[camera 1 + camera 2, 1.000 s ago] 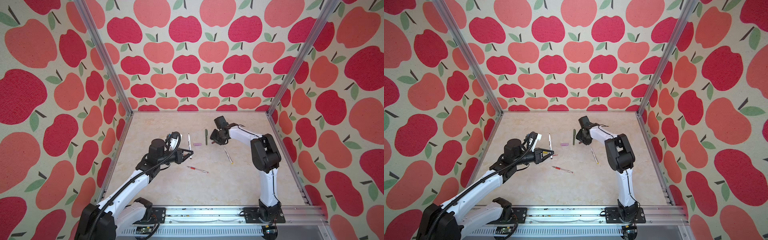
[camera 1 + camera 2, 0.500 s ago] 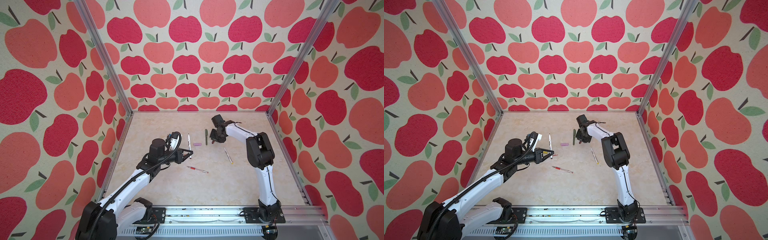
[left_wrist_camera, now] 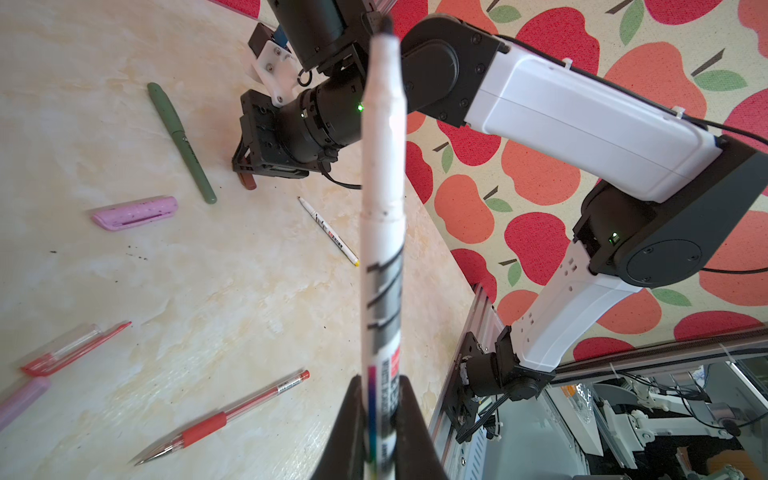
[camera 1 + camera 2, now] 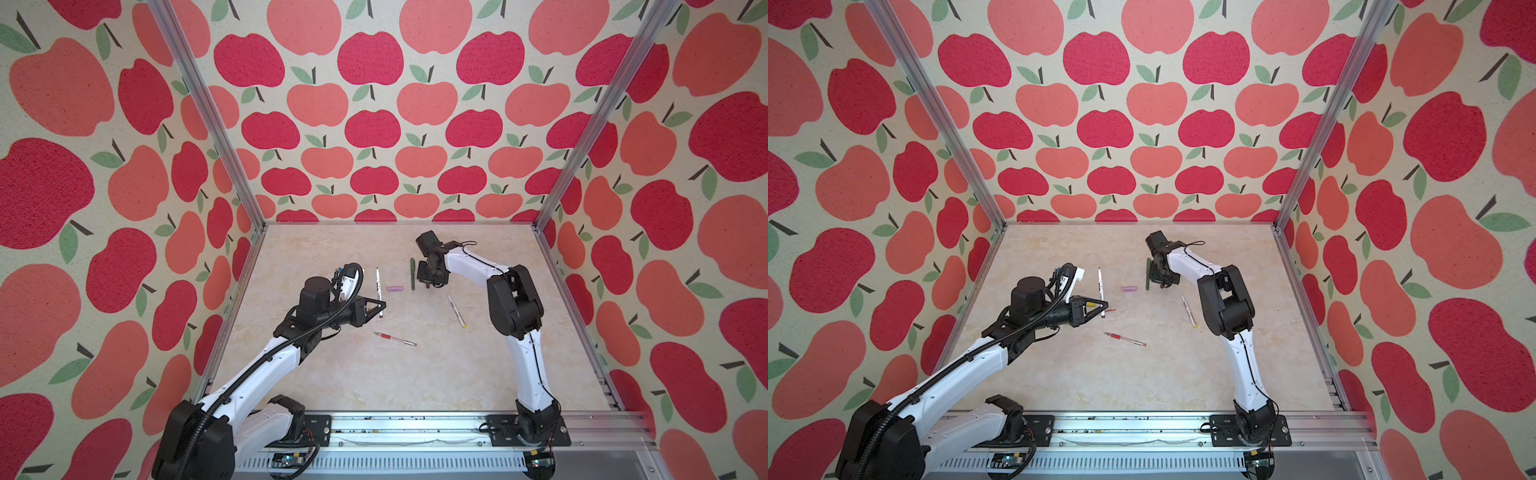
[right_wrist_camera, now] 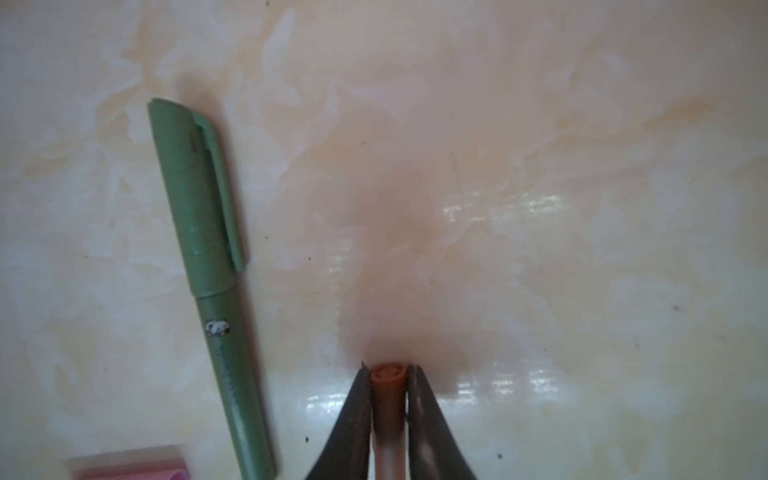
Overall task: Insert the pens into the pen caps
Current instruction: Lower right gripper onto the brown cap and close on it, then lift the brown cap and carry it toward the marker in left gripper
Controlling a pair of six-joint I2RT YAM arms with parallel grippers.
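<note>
Lettering shows on the white-and-brown pen [image 3: 382, 232], but only as grey and black bands, a red block and small print too blurred to read. The left gripper [image 4: 381, 308] is clamped on the printed end. The pen's long axis runs away from the gripper toward the back wall, and its dark tip is at the far end, off the table [image 4: 353, 374].

The right gripper [image 4: 430, 284] points down with its fingers [image 5: 361, 411] closed against both sides of the brown cap [image 5: 387, 374]. The cap's long axis lines up with the fingers. Its orange-brown end, with a moulded ring, is down at the table.

Just beside it lies the dark green pen [image 5: 208, 257], capped, with a clip, a small white logo and a line of fine print that cannot be read. It lies front to back with its cap end toward the back wall. The lilac cap [image 4: 395, 288] lies crosswise between the green pen and the held pen.

The white-and-yellow pen [image 4: 456, 311] lies diagonally, yellow end toward the front, and its black and red marks are illegible. The red pen [image 4: 395, 339] lies nearly crosswise in the middle of the table, metal tip toward the left arm.
</note>
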